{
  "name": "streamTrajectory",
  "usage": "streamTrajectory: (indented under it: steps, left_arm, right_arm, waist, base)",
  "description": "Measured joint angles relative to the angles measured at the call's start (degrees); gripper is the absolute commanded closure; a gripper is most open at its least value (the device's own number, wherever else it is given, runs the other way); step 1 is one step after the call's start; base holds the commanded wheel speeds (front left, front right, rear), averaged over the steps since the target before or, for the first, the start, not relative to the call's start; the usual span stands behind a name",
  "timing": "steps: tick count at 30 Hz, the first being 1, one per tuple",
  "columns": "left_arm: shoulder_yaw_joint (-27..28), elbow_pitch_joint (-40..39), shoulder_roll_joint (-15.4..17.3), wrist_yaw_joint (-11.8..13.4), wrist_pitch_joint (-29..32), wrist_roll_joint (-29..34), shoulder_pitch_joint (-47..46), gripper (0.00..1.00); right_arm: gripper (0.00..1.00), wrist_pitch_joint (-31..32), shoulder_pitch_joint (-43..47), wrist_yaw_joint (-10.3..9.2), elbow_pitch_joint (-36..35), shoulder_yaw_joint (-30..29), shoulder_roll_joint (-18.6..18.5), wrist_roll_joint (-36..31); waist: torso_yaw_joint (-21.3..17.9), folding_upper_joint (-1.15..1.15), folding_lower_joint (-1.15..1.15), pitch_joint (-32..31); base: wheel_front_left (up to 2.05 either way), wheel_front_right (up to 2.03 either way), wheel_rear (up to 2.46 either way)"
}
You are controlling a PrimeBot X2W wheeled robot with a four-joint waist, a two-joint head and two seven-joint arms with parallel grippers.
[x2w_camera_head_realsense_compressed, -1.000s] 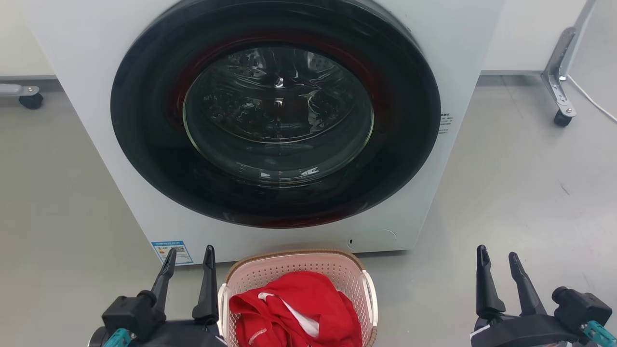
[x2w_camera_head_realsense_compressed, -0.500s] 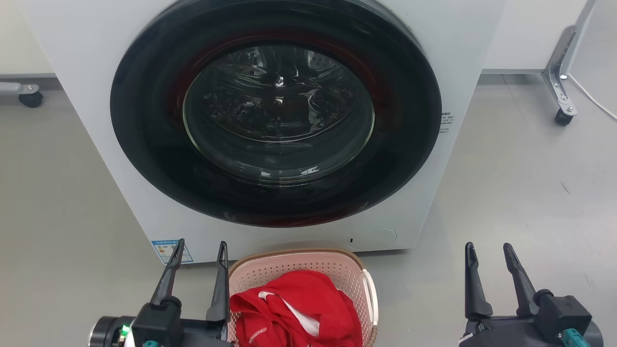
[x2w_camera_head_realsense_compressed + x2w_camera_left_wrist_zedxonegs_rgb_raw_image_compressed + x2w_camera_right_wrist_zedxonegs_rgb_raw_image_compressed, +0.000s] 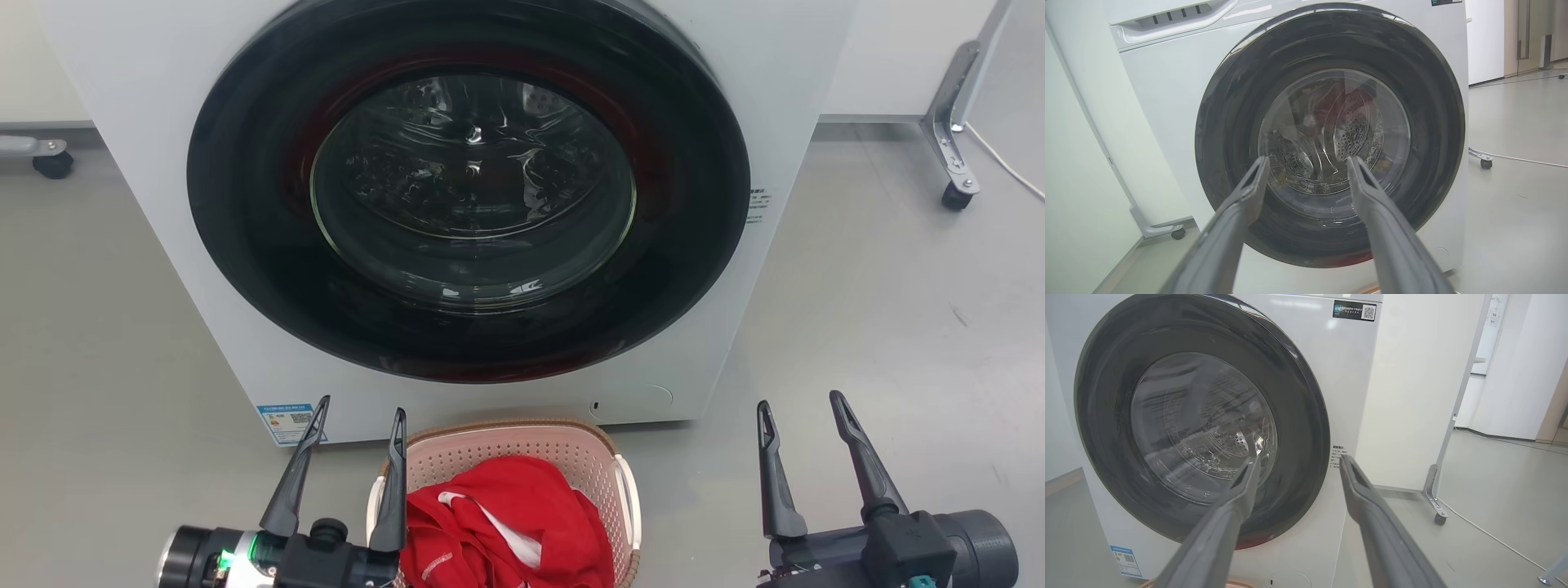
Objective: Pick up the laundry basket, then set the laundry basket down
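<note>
**Q:** Left gripper [image 3: 362,404], how is it sitting?

**R:** It is lying low at the lower left, wrist level, both fingers pointing forward at the washer [image 3: 147,163]. The jaws are gaping wide and gripping nothing. In the head view its inner finger is crossing the left edge of the basket [image 3: 522,447]; whether it is touching the rim, I cannot tell.

**Q:** And the basket?

**R:** It is standing on the floor [image 3: 898,327] just in front of the washer, below the round door [image 3: 245,188], between the two arms. A red cloth [image 3: 506,514] is lying bunched inside it.

**Q:** What is the right gripper [image 3: 800,399] doing?

**R:** It is hovering at the lower right, well apart from the basket, with bare floor showing between them. Its fingers are also pointing forward, leaning slightly leftward, and they are spread open with nothing between them. From its own wrist camera the left finger is overlapping the door glass and the right one is lining up with the washer's right edge.
</note>
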Motion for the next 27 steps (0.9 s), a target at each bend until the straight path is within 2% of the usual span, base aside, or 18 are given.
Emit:
streamTrajectory:
  steps: [27]
  left_arm:
    - [0.43,1.21,-0.22,0.01,0.00,-1.48,1.15,0.00]
  right_arm:
    - [0.00,-0.25,0.40,0.00,-0.02,-0.07,0.07,-0.19]
  waist:
    - [-0.07,0.00,0.00,-0.02]
  base:
    - [0.00,0.00,0.00]
